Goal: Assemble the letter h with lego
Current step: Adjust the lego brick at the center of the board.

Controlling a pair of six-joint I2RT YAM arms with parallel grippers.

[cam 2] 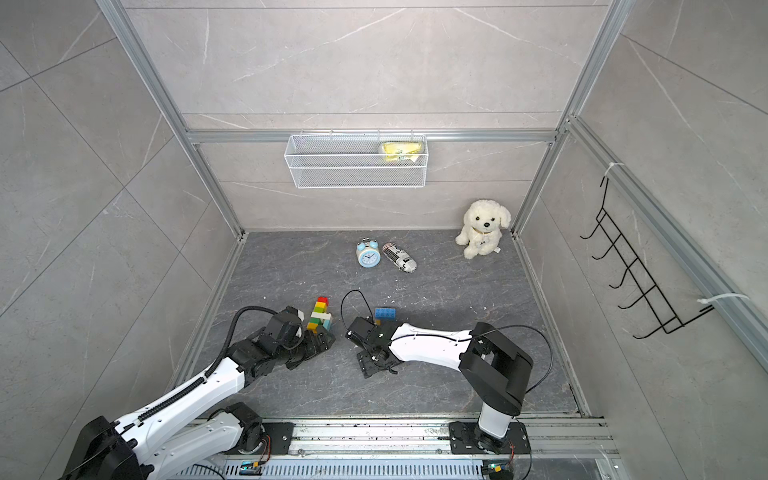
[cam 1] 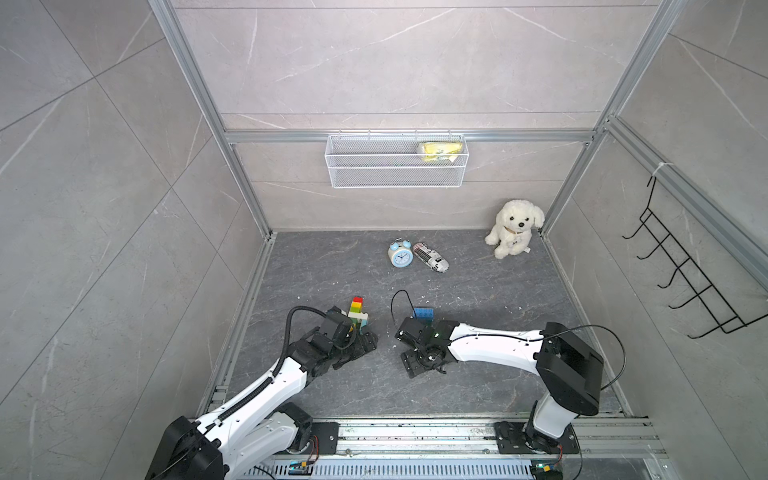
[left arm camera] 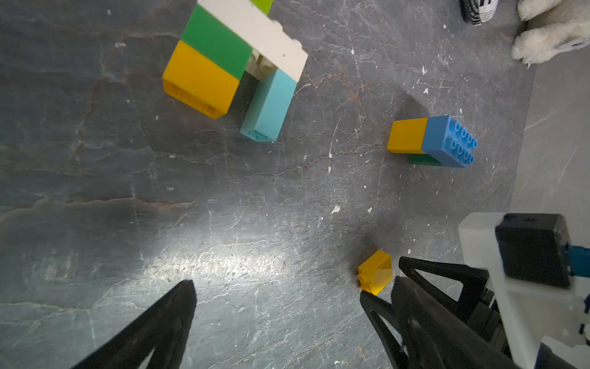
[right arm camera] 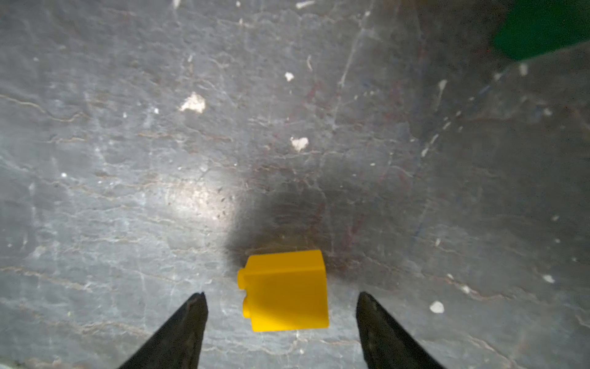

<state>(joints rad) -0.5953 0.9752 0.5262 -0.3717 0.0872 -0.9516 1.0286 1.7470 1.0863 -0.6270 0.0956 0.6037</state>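
Lego reads differently by view. Both top views show the coloured stack [cam 1: 357,314] low and left of centre, with a blue brick [cam 2: 385,313] to its right. Only the wrist views reveal the small yellow brick [right arm camera: 284,290], lying on the floor [right arm camera: 127,159] between the half-spread jaws of the right gripper [right arm camera: 281,295], untouched. The left gripper [left arm camera: 281,289] gapes wide and empty. Only the top views show the white mesh basket [cam 1: 395,174] at upper centre, holding a yellow packet [cam 1: 440,150].
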